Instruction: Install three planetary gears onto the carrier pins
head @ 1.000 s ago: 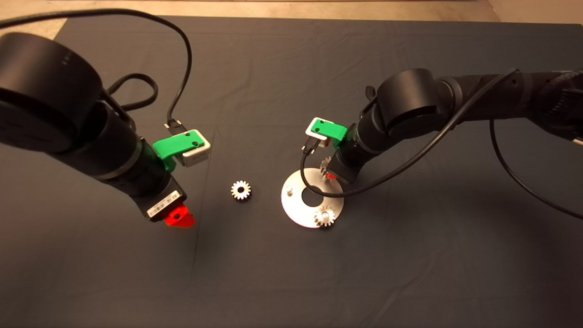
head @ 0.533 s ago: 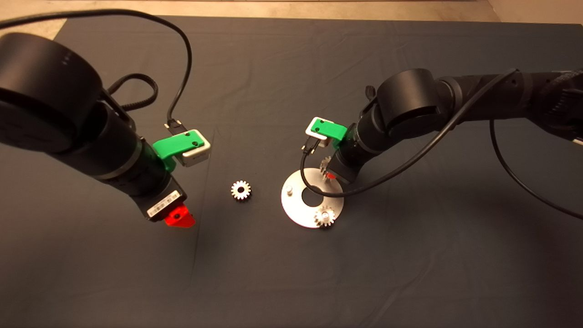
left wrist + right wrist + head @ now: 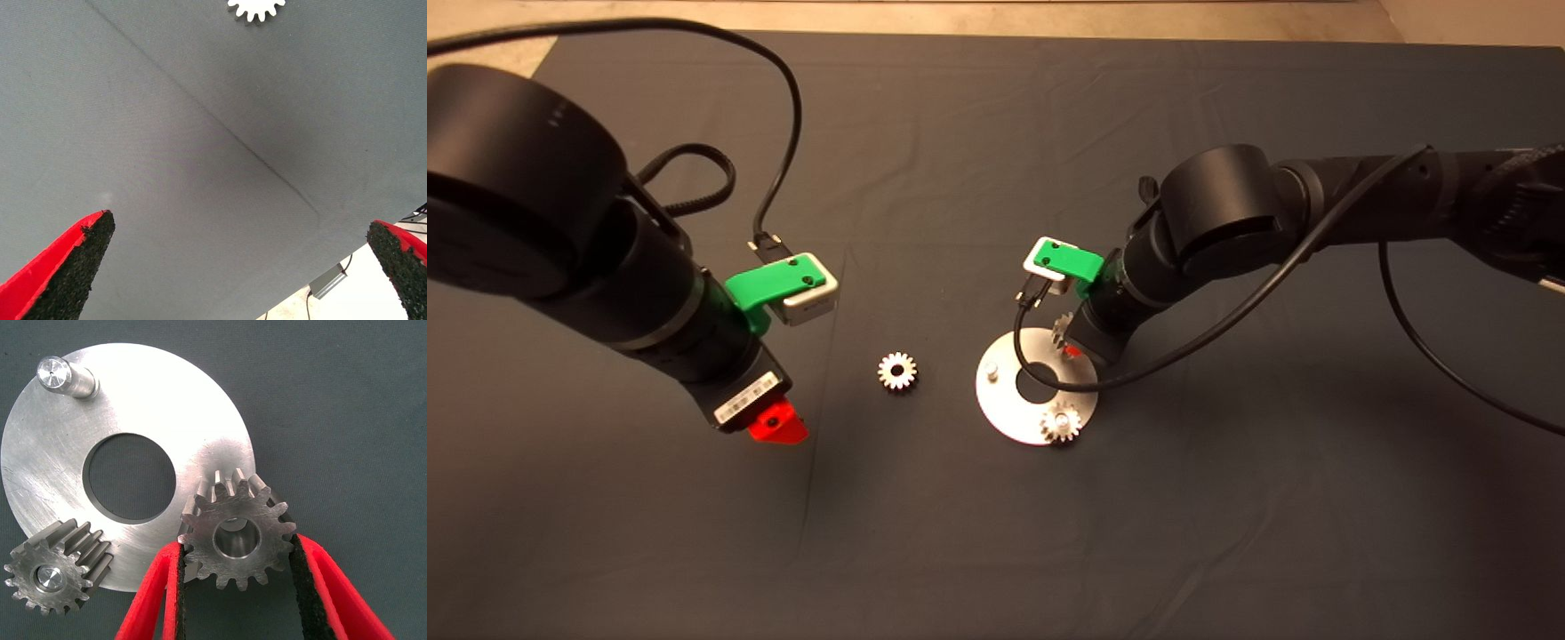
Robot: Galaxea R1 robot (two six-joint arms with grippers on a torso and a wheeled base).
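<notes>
A flat round silver disc (image 3: 1009, 404) with a central hole lies mid-mat. One planetary gear (image 3: 1061, 425) sits on its near pin. One pin (image 3: 992, 364) on the left stands bare; it also shows in the right wrist view (image 3: 61, 376). My right gripper (image 3: 1071, 348) is shut on a second gear (image 3: 235, 539), holding it over the disc's far right edge (image 3: 53, 467) with a pin visible through its bore. A third gear (image 3: 896, 371) lies loose on the mat left of the disc, seen also in the left wrist view (image 3: 256, 8). My left gripper (image 3: 776, 430) is open, hovering left of that gear.
The dark mat (image 3: 996, 551) covers the table, with a crease (image 3: 233, 137) running under the left gripper. Black cables (image 3: 783, 116) loop from both arms. Pale floor (image 3: 960, 16) shows beyond the far edge.
The right arm has shifted slightly nearer and lower, bringing the held gear down over the disc's far right pin. The left arm and loose gear have not moved.
</notes>
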